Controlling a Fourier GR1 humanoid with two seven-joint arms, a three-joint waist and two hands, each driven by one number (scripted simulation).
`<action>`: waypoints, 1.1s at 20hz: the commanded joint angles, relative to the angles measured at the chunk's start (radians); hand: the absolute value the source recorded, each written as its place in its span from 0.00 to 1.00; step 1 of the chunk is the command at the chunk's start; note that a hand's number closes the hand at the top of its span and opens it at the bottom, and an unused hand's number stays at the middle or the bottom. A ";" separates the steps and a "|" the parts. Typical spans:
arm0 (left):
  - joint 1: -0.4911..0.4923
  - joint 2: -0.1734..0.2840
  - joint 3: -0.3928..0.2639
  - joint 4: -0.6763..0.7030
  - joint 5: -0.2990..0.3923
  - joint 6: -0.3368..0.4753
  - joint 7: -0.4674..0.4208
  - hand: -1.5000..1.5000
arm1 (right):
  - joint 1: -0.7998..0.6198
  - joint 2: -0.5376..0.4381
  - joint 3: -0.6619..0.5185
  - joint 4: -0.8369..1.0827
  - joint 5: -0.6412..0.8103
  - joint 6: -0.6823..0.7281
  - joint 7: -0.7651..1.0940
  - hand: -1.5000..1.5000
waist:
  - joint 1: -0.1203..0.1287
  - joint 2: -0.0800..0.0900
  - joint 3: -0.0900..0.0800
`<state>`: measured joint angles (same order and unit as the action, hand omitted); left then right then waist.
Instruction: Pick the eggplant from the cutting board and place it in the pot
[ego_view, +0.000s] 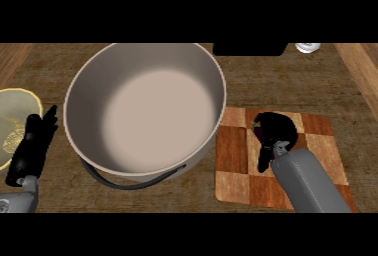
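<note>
Right hand (267, 150) curled on one eggplant (277, 127), cutting board (244, 187); left hand (33, 140) straight-fingered beside one pot (144, 107).

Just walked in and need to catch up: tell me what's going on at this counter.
The robot's right hand is down on the checkered cutting board, at the dark eggplant, which still lies on the board. The big pot stands beside the board with nothing in it. The left hand rests open at the left edge, next to a yellow bowl.

wooden counter (295, 80) carries pot (148, 110), checkered cutting board (325, 150), yellowish bowl (15, 115) at left edge.
</note>
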<state>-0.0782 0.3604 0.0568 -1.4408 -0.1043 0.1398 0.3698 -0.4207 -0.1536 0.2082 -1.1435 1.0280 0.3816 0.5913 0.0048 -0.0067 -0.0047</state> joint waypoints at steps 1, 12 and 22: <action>0.008 0.010 0.032 -0.013 -0.002 -0.021 0.005 0.50 | 0.023 0.024 0.055 -0.039 0.061 -0.046 -0.013 1.00 | -0.002 0.006 0.005; 0.032 -0.029 0.029 -0.114 -0.024 -0.042 0.090 0.50 | 0.053 -0.072 0.048 -0.131 0.131 -0.092 -0.149 1.00 | -0.002 0.004 0.005; -0.054 -0.022 0.074 0.054 -0.034 -0.055 0.005 0.50 | 0.326 -0.149 0.000 -0.593 0.090 -0.115 -0.158 1.00 | -0.016 0.005 0.004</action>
<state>-0.1080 0.3292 0.1124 -1.4385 -0.1470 0.1073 0.3995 -0.1332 -0.2905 0.2154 -1.6075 1.0895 0.2790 0.3990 -0.0113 -0.0036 -0.0005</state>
